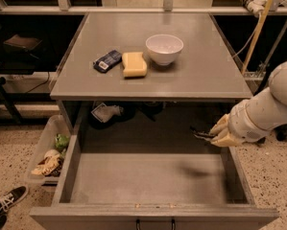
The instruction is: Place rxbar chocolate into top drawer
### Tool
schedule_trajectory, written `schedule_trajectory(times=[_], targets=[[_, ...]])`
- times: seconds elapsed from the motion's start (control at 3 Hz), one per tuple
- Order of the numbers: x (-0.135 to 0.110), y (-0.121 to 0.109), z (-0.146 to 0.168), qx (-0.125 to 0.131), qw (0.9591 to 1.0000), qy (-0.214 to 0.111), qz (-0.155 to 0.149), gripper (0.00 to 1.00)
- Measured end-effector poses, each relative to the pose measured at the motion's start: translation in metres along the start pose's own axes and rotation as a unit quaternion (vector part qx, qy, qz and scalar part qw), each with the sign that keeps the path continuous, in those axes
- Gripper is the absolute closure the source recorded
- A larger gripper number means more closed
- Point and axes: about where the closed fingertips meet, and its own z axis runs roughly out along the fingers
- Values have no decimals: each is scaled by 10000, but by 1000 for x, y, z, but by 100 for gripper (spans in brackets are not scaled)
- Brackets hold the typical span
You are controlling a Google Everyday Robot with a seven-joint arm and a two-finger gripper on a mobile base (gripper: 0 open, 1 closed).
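The top drawer (148, 178) is pulled wide open under the grey table, and its grey inside is bare but for a white packet and dark things at the back left. My gripper (214, 133) hangs just inside the drawer's right wall, above the back right of its floor. Its beige fingers (221, 127) are shut on a thin dark flat thing, the rxbar chocolate (199, 133), which sticks out to the left, seen edge-on. A faint shadow lies on the drawer floor below it.
On the table top (205, 80) lie a dark blue packet (107, 60), a yellow sponge (134, 63) and a white bowl (164, 48). A clear bin of clutter (49, 150) stands on the floor at the left. A shoe (4, 202) is at the bottom left.
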Motion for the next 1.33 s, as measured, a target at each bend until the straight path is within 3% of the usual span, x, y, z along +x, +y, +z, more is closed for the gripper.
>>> schedule_trajectory(times=[0.67,1.0,1.33], targets=[[6,6,25,31,10000,-13,-23,100],[22,32,91,28,10000,-81,1,100],[19,19,95,346,9993,-155,1,100]])
